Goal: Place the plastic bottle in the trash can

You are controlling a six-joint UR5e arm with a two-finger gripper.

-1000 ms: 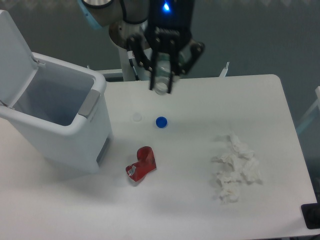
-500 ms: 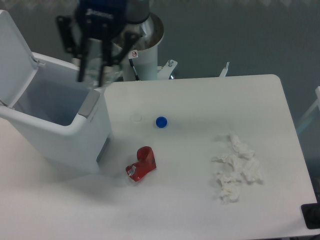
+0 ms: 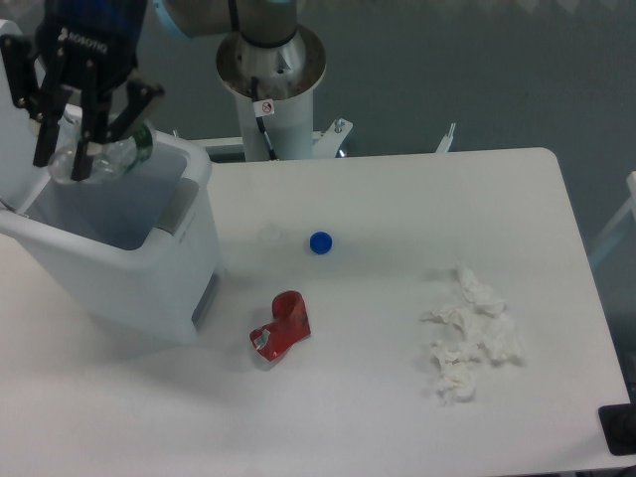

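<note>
Bottle place: the plastic bottle [image 3: 101, 159] hung at the upper left of the frame, over the open mouth of the trash can [image 3: 149, 266], held up in the air between the fingers.
Bottle axis: its long axis ran roughly left to right across the frame, tilted a little; the dark green end pointed toward the right and slightly up, the clear end toward the left.
Jaws: the gripper [image 3: 72, 159] had its jaws closed in on the clear body of the plastic bottle, gripping it from either side; the fingers pointed down into the frame.
Trash can: it stood at the left edge of the surface [image 3: 397, 397], lid flipped up at the far upper left, the grey front panel facing right and down.
Change from half a second before: the gripper with the plastic bottle had shifted further left, from above the can's right rim to above the middle of the opening. A second before, it had been near the top centre of the frame, above the blue cap [image 3: 320, 241].
Unmoved things: the blue cap stayed near the centre, the crushed red can [image 3: 281, 326] below it, and the crumpled white tissue [image 3: 469, 344] at the right, all well apart from the trash can's opening.
Arm base: the grey pedestal [image 3: 271, 75] stood at top centre.
</note>
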